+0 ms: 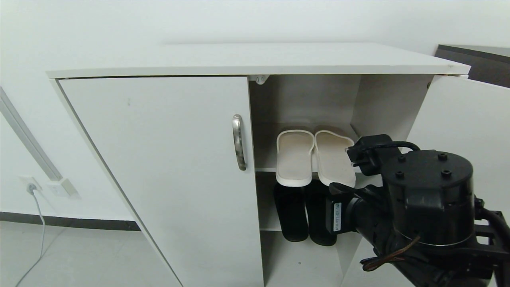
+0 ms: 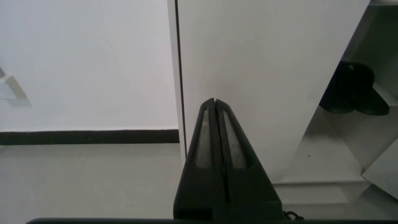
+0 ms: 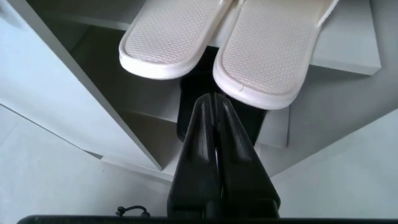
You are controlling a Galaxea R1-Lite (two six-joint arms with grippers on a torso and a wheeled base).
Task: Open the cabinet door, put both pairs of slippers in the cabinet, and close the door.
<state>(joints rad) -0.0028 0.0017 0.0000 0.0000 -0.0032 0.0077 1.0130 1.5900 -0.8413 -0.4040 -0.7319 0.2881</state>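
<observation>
White wall (image 1: 79, 32) and grey floor (image 1: 79, 255) meet at a black skirting (image 1: 59, 223), with a socket and cable (image 1: 30, 185) low on the wall. Against the wall stands the white cabinet (image 1: 255, 59). Its left door (image 1: 159, 159) with a metal handle (image 1: 238, 142) is closed, and its right door (image 1: 470, 119) is swung open. White slippers (image 1: 314, 157) lie on the upper shelf, overhanging its edge, with black slippers (image 1: 305, 215) on the shelf below. The right arm (image 1: 418, 207) blocks the opening's lower right. The right gripper (image 3: 216, 98), fingers together, sits just under the white pair, and the left gripper (image 2: 214, 101), also pressed together, faces the cabinet low down.
</observation>
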